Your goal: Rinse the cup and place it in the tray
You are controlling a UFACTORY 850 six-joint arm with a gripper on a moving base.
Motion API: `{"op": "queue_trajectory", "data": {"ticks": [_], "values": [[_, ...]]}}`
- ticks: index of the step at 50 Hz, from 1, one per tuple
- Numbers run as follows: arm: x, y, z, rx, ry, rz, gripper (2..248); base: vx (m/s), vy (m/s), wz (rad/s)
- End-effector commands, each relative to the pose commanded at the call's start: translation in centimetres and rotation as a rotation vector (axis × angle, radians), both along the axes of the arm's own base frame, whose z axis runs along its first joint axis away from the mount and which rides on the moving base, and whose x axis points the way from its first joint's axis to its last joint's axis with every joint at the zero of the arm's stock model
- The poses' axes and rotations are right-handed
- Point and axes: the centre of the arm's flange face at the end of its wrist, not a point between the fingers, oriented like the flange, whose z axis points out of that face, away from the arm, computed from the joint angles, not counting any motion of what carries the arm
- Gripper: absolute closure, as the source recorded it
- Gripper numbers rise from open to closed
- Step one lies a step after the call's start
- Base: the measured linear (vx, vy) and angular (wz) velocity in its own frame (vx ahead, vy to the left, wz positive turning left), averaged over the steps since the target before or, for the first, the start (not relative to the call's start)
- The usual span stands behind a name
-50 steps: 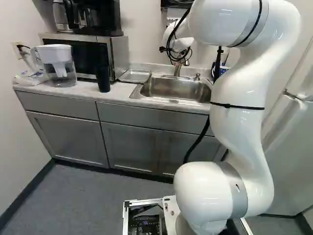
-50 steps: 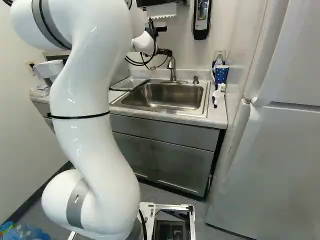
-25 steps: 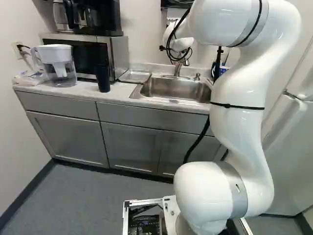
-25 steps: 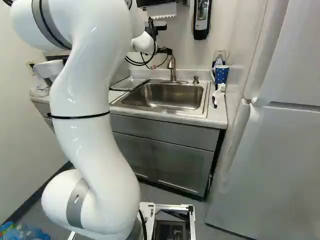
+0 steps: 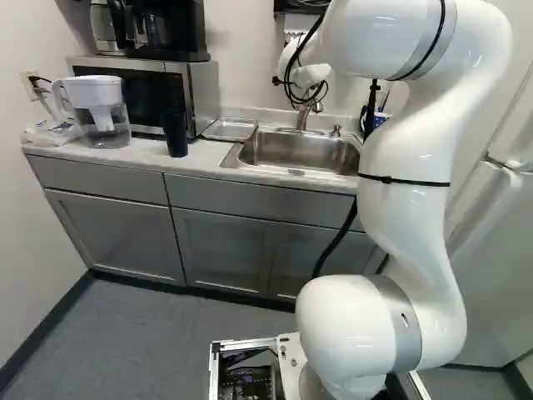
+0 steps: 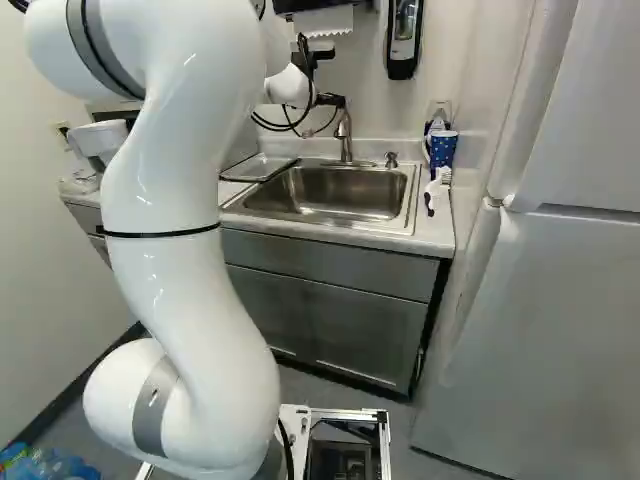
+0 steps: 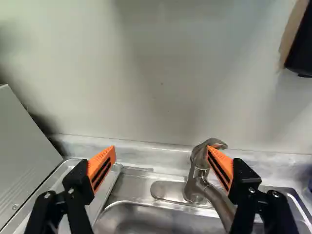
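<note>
My gripper (image 6: 328, 101) is up by the wall at the faucet, partly hidden by the wrist. In the wrist view the gripper (image 7: 161, 150) stands wide open with nothing held; one orange pad overlaps the faucet (image 7: 199, 168), and whether it touches cannot be told. A dark, tall cup (image 5: 175, 133) stands upright on the counter beside the microwave. Another cup, blue with white dots (image 6: 442, 149), is at the counter's right end. The shallow metal tray (image 5: 229, 129) lies between microwave and sink (image 5: 300, 152); part of the tray (image 7: 105, 187) also shows ahead of the other finger.
The microwave (image 5: 202, 92) carries a coffee maker (image 5: 171, 32). A water pitcher (image 5: 102, 112) stands left of the dark cup. Right of the sink lies a white brush (image 6: 437, 187). A soap dispenser (image 6: 403, 38) hangs on the wall, and a fridge (image 6: 545, 320) stands at the right.
The upper arm and wrist have shifted only very slightly near the faucet. Base, cups and tray stay where they were.
</note>
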Motion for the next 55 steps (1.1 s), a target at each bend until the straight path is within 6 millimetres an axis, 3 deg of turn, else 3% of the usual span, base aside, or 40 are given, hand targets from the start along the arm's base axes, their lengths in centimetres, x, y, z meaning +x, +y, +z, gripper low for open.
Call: {"op": "queue_trajectory", "data": {"ticks": [55], "values": [[0.51,-0.68,0.16,-0.003,-0.028,-0.010,3,0.000,0.000,0.000]]}}
